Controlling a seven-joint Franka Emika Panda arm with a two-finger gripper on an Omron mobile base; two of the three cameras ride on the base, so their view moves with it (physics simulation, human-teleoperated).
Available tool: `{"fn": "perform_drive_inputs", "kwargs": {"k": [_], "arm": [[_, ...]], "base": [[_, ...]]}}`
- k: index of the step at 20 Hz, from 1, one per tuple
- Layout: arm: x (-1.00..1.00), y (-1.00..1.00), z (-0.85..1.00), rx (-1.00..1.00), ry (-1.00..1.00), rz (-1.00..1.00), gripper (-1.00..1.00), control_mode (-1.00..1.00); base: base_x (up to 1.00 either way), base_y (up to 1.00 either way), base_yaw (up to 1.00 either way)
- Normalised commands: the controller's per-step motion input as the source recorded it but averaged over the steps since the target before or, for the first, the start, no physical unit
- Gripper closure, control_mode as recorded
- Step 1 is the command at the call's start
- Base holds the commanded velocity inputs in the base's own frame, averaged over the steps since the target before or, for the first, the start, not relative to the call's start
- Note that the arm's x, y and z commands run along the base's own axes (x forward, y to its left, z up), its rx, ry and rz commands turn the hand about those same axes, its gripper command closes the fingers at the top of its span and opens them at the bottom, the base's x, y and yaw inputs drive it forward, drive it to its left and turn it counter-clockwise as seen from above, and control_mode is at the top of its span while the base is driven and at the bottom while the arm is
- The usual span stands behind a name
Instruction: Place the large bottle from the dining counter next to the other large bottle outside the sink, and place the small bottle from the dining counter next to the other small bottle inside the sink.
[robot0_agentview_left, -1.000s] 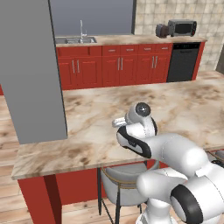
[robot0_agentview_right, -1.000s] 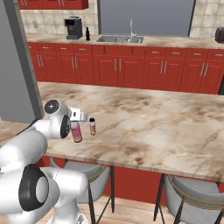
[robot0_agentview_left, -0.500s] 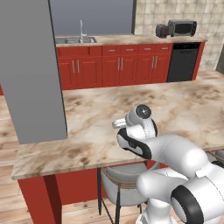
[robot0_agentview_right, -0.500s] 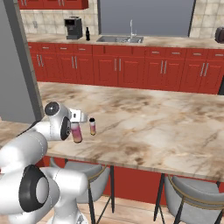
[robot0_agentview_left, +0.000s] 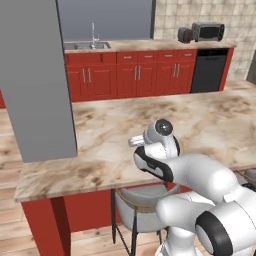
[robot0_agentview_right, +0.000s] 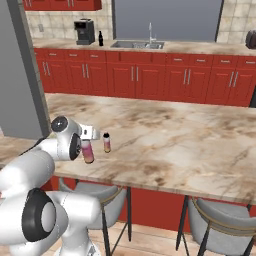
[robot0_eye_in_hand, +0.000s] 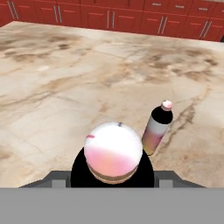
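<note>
The large bottle (robot0_agentview_right: 88, 151), pink with a black shoulder and a pink and white top, stands upright near the front left edge of the dining counter (robot0_agentview_right: 165, 145). My gripper (robot0_agentview_right: 88, 145) is shut on it from above; in the hand view its pink cap (robot0_eye_in_hand: 113, 155) sits between the fingers, and I cannot tell whether it touches the counter. Just right of it on the counter stands the small bottle (robot0_agentview_right: 106, 142), upright (robot0_eye_in_hand: 156, 127). On the far counter is the sink (robot0_agentview_right: 137, 44), with a dark bottle (robot0_agentview_right: 100, 38) to its left. The sink (robot0_agentview_left: 87, 46) also shows from the left.
A grey column (robot0_agentview_left: 37, 80) rises at the counter's left end. Stools (robot0_agentview_right: 220, 222) stand under the counter's near edge. A coffee machine (robot0_agentview_right: 84, 31) and a toaster oven (robot0_agentview_left: 207, 31) sit on the far counter over red cabinets (robot0_agentview_left: 140, 75).
The arm has shifted only slightly; the large bottle has shifted slightly with it, and the small bottle stays where it was.
</note>
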Motion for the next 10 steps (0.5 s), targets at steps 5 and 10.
{"fn": "perform_drive_inputs", "kwargs": {"k": [5, 10], "arm": [[0.00, 0.00, 0.00, 0.00, 0.00, 0.00, 1.00, 1.00], [0.00, 0.00, 0.00, 0.00, 0.00, 0.00, 1.00, 1.00]], "base": [[-0.58, 0.25, 0.03], [-0.27, 0.45, 0.04]]}}
